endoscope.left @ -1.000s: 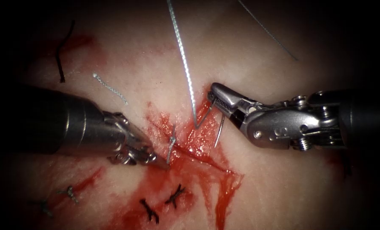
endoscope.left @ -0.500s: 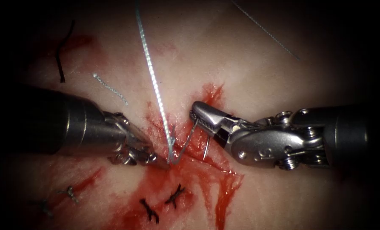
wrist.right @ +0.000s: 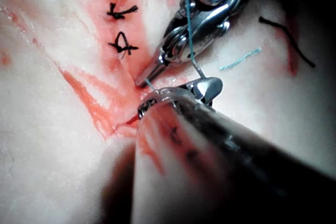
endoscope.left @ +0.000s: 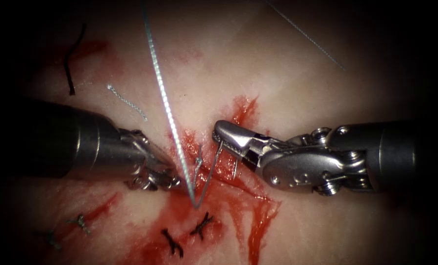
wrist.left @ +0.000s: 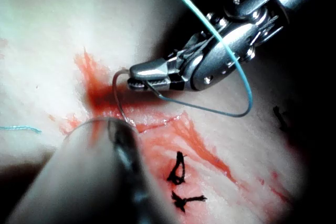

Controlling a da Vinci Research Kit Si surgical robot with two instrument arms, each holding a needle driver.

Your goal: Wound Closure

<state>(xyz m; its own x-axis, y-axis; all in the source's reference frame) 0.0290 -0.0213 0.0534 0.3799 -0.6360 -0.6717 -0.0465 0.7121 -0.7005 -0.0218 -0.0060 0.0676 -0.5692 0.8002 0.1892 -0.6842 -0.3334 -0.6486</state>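
Tissue [endoscope.left: 287, 73] bears red fluid [endoscope.left: 258, 221] around cut [endoscope.left: 238, 184]. Right tool [endoscope.left: 222, 136] fingers pinch needle [endoscope.left: 210, 172] mid-curve, clear of tissue, thread [endoscope.left: 162, 93] trailing. Left tool [endoscope.left: 179, 182] fingers pressed together, contents unclear. Needle probably stiff, slippery; grip mid-curve.

Glossy metal needle [endoscope.left: 214, 169], wet glistening tissue [endoscope.left: 287, 73]

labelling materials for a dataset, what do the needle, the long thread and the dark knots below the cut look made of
The needle, held in the right tool near its middle, looks like polished metal: thin, grey, glinting. The thread looks like braided or twisted pale fibre, going by its beaded, rope-like surface. The dark knots look like matte black suture thread with frayed ends; the exact fibre cannot be told. The left tool is shut on tissue beside the cut.
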